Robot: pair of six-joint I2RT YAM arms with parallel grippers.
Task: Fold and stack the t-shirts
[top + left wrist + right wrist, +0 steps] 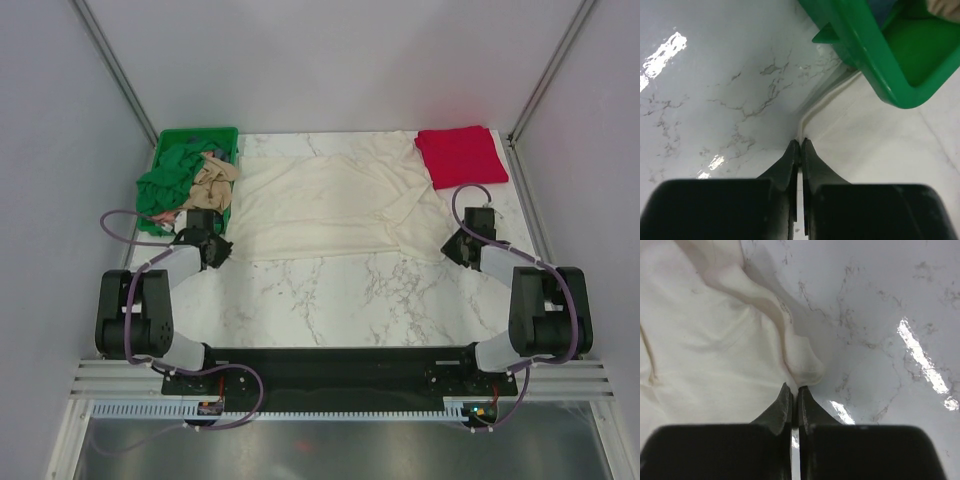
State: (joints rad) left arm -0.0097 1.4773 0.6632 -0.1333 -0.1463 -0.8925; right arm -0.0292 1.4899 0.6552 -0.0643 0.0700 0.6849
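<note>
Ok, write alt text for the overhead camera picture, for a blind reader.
The left gripper and right gripper pinch the near edge of a cream t-shirt spread on a marble table. A folded red t-shirt lies far right; a green crate of crumpled shirts sits far left.

No legible writing in any view.

From above, the green crate (198,131) at upper left, the cream-white t-shirt (320,200) at centre, the red t-shirt (460,155) at upper right and the marble table (330,300) carry no lettering, label or number that can be made out. Small coloured parts (210,407) on the bottom rail are too small to read. Both wrist views show none either.
</note>
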